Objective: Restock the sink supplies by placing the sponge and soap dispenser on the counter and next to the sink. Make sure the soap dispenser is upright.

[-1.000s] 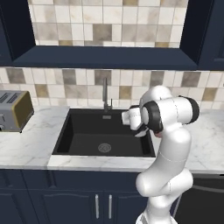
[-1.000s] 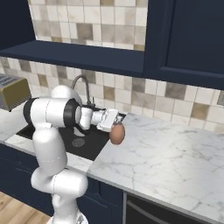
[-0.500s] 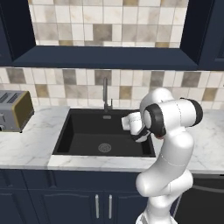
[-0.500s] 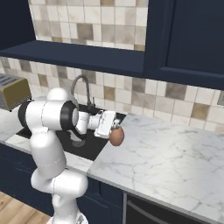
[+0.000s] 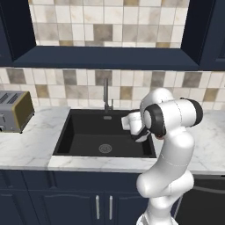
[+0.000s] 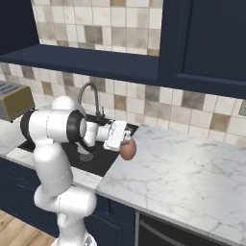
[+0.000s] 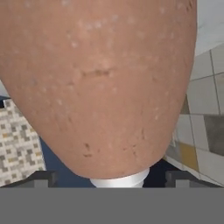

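Brownish-orange and egg-shaped, the soap dispenser bottle sits right against the hand camera, its mottled body swelling across that view and its small pale pump top at the bottom, between the two dark finger tips, which stand well apart at either side of the neck rather than pinching the body. So the two-finger gripper has its jaws spread wide, and whether they touch the bottle at all cannot be told. From the right base view the bottle is at the front of the white hand, at the near left edge of the white marble counter with grey veining, just beside the rim of the black recessed sink; whether it rests on the slab or hangs just above it cannot be made out. Its long axis runs from the pump, nearest the hand, away to the rounded base, and in that view it looks about upright, not tilted. Judging by this, the coming move turns on keeping it so: a bottle let go off-vertical may topple. Beyond stand the thin metal faucet and the tiled wall.
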